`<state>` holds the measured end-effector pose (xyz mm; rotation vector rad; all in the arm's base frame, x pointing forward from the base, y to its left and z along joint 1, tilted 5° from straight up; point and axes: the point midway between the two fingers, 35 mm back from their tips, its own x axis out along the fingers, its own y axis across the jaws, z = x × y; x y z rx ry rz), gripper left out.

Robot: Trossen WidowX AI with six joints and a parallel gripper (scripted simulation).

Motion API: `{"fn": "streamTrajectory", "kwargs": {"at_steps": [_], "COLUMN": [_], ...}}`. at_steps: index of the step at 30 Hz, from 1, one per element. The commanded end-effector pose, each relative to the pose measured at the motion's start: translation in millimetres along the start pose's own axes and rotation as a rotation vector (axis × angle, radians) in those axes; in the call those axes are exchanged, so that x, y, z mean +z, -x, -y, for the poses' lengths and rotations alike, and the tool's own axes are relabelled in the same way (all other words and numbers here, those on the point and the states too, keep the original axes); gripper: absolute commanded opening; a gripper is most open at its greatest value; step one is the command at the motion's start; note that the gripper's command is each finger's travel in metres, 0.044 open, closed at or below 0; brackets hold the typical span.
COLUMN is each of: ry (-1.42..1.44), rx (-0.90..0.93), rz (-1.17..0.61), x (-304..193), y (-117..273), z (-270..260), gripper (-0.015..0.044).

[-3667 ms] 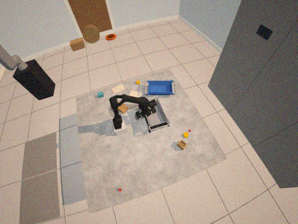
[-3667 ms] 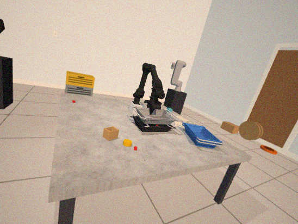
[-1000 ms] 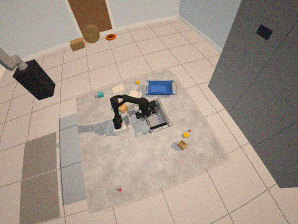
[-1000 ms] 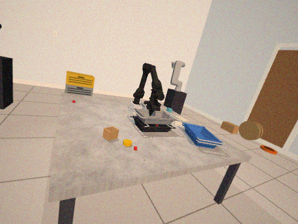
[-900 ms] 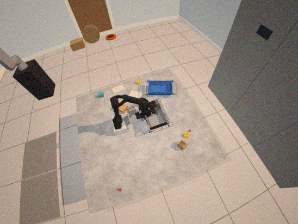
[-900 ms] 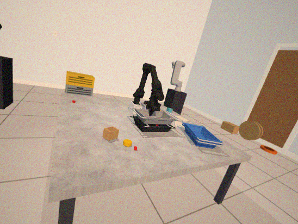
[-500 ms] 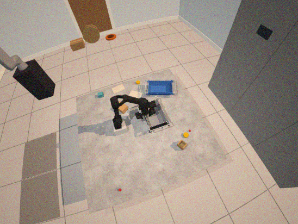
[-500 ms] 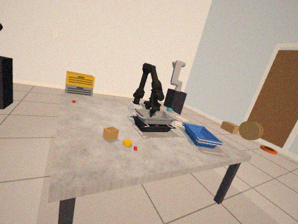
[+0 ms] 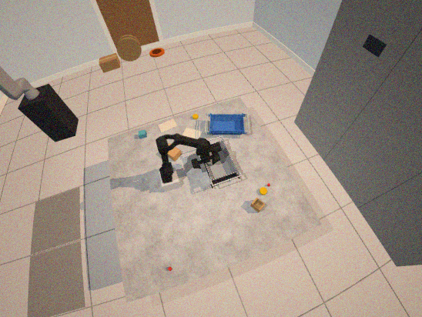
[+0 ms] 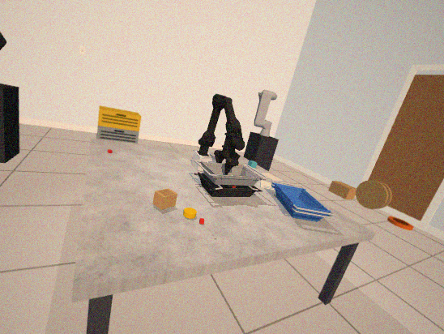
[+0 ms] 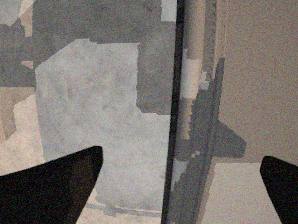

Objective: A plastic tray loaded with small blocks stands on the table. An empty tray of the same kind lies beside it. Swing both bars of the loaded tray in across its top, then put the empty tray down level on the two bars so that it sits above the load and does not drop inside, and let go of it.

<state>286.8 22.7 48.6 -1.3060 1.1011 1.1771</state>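
Observation:
The grey tray [image 9: 228, 166] [image 10: 239, 180] sits above the black loaded tray [image 10: 243, 193], roughly level, with a dark gap between them in the exterior view. A small red block [image 10: 233, 186] shows in that gap; the rest of the load is hidden. Thin pale wires show around both trays, but which bars bear the grey tray cannot be told. My gripper [image 10: 228, 172] [image 11: 184, 160] is open and empty at the grey tray's arm-side long wall. In the wrist view the fingers stand apart on either side of that wall.
A blue tray [image 9: 227, 124] [image 10: 300, 201] stands beside the two trays. An orange-brown box [image 9: 258, 205] [image 10: 164, 199], a yellow disc [image 9: 263, 191] [image 10: 189, 213] and a red piece [image 9: 269, 185] [image 10: 202, 221] lie on the far side from the arm. A teal block [image 9: 142, 134] lies near the table's edge.

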Motion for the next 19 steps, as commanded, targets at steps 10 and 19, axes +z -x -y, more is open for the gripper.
{"fn": "streamTrajectory", "kwargs": {"at_steps": [10,19], "ry": [0.0,0.001], "rx": [-0.005,-0.004], "rz": [0.001,0.001], "x": [0,0], "y": [71,109], "z": [6,1], "gripper": [0.044,0.044]}}
